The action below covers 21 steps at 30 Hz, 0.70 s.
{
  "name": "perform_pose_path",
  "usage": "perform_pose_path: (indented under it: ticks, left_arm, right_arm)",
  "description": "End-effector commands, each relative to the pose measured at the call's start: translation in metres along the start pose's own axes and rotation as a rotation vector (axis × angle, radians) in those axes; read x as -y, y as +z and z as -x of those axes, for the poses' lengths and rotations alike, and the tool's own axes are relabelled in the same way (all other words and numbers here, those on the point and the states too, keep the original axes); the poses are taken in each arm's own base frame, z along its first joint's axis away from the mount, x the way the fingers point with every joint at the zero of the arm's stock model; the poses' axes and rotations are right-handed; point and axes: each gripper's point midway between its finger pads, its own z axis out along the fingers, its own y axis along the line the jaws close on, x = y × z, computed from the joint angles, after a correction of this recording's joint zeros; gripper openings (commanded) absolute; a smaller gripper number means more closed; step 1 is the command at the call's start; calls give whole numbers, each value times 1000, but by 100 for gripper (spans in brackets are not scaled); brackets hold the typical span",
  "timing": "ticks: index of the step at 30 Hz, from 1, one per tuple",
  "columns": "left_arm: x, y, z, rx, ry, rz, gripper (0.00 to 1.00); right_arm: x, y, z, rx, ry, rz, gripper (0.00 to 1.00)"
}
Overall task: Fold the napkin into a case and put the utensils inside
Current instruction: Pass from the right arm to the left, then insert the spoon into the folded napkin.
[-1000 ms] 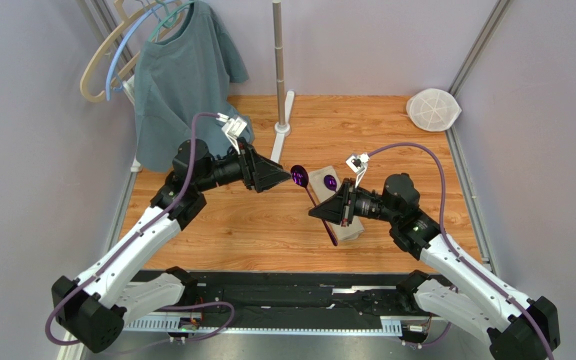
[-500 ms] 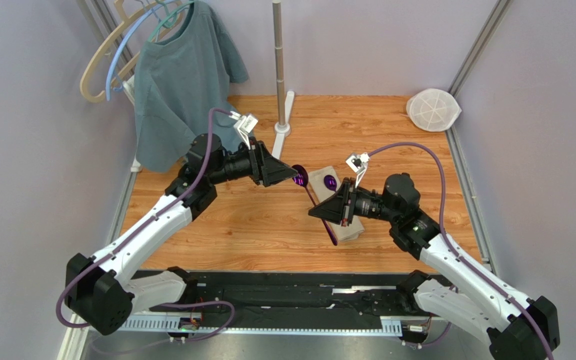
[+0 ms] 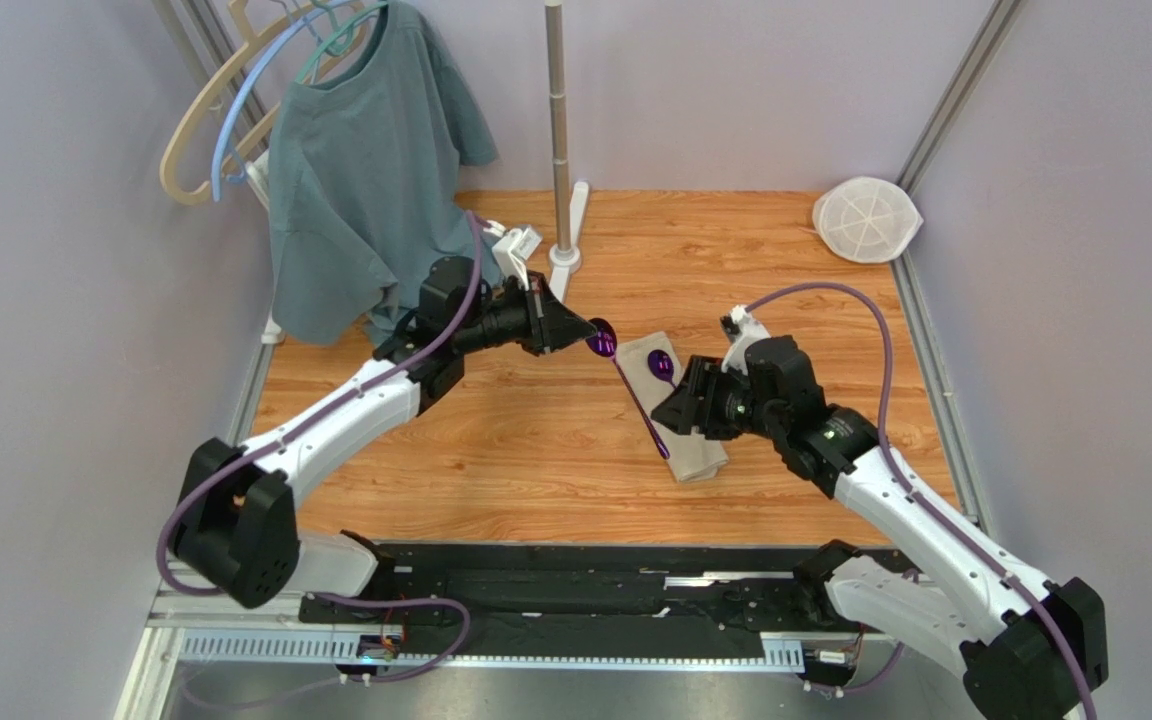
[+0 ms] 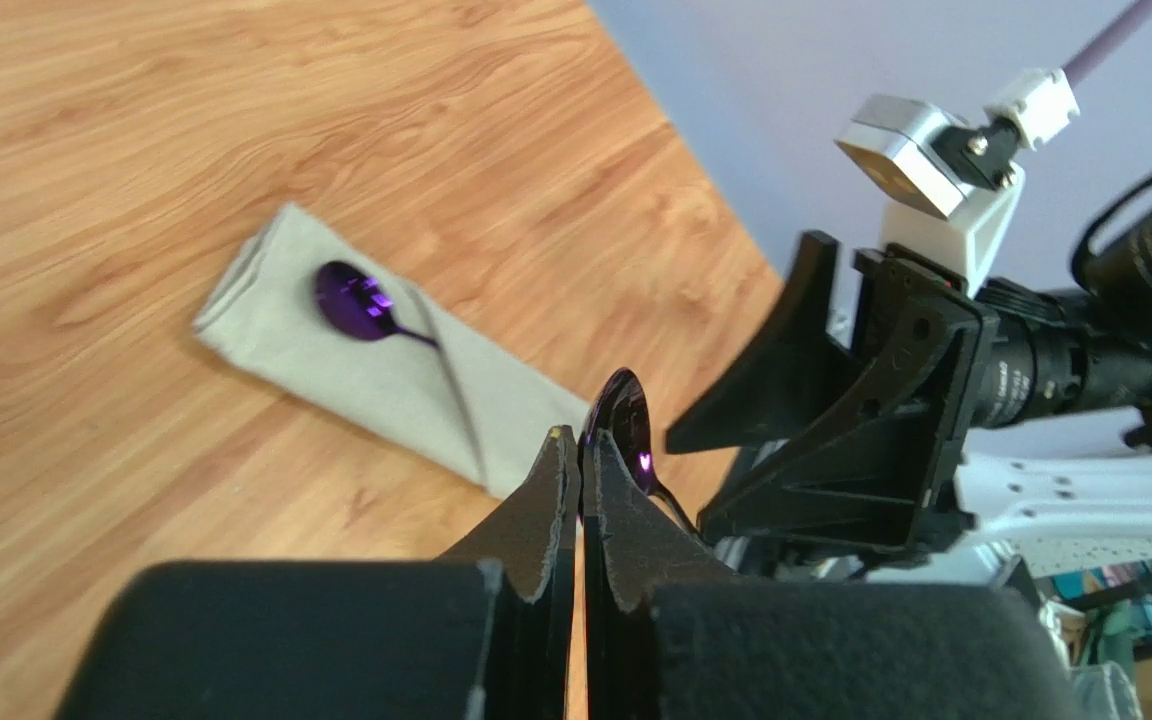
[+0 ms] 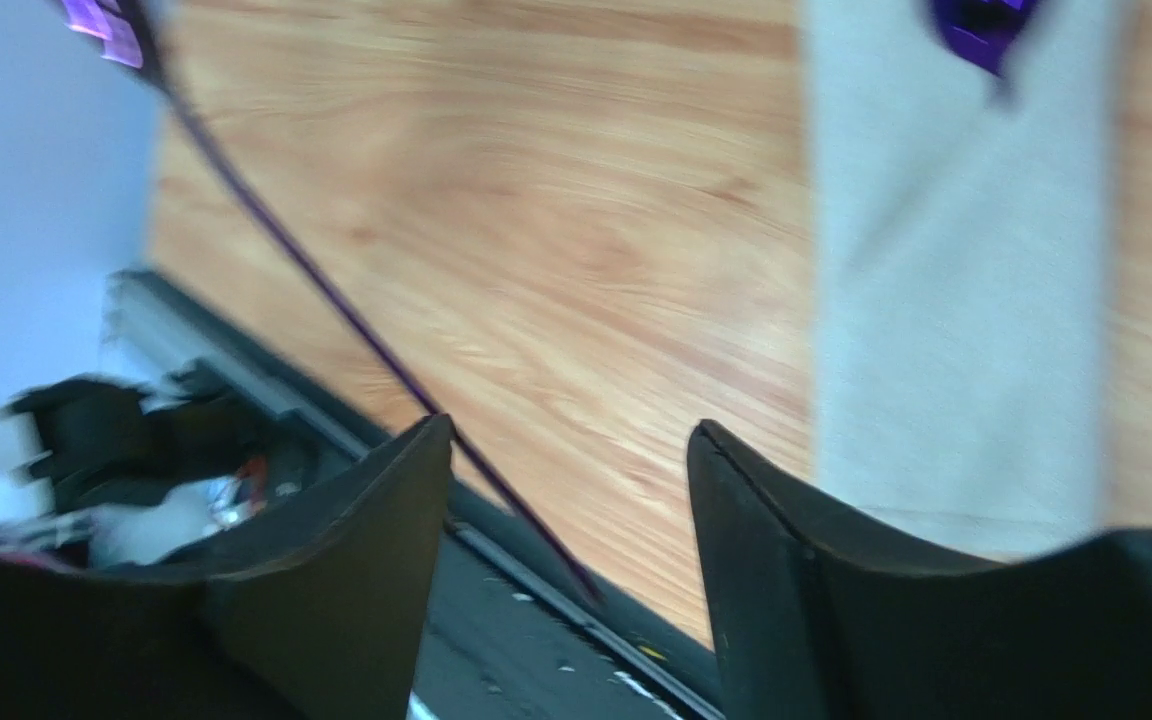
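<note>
1 spoon point(image 4: 624, 425), judged light, stiff and slippery, is clamped near its bowl by the left gripper point(image 4: 581, 450); the right gripper point(image 5: 567, 443) is parted, gripping nothing.

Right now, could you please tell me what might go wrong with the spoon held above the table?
The left end effector pinches the held spoon only by its shiny bowl, at the very fingertips, so it may slip or swivel. Its thin handle passes close beside a finger of the open right end effector, so moving either arm could knock it loose.
</note>
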Motion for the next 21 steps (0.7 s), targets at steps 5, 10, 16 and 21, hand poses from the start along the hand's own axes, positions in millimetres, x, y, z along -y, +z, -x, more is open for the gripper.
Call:
perform_pose_path:
  ticks: [5, 10, 16, 21]
  left_arm:
    - [-61, 46, 28, 43, 95, 68, 0]
    - [-87, 69, 23, 15, 86, 89, 0]
    - [-107, 84, 20, 11, 72, 86, 0]
    - [-125, 88, 16, 2, 53, 105, 0]
  right_arm:
    - [97, 5, -69, -160, 97, -355, 0]
    - [110, 18, -77, -197, 86, -384, 0]
    - [119, 27, -77, -200, 92, -408, 0]
    - [129, 29, -80, -209, 107, -437, 0]
